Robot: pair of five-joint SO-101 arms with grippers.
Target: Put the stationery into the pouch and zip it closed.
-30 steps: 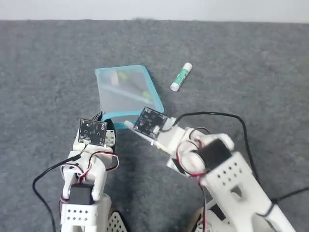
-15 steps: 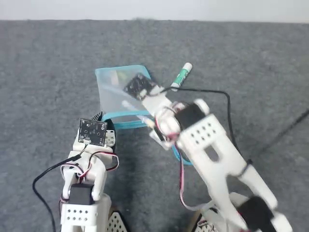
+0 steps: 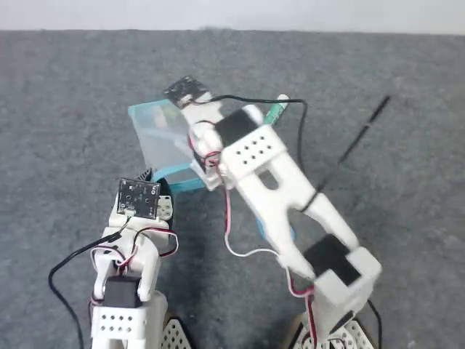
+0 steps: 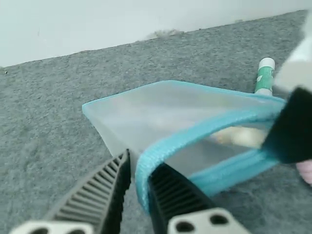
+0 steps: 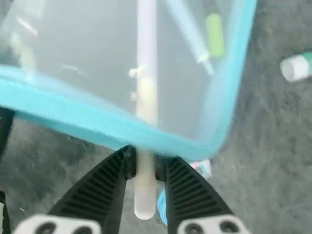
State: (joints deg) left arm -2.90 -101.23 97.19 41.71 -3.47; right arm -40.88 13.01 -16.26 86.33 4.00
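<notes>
On the left, the left gripper (image 4: pixel 140 165) is clamped on the teal rim of the pouch (image 4: pixel 175 114), holding one lip up so the mouth gapes. The pouch lies mid-table on the grey mat (image 3: pixel 407 87), just ahead of both arms. Over it, the right gripper (image 5: pixel 145 157) pinches the tail of a white pen (image 5: pixel 146 92). The pen's length runs straight away from the jaws, through the mouth, and is mostly inside. Further right, a glue stick (image 5: pixel 296 67) lies just outside the pouch, nearer the right arm, I'd say.
</notes>
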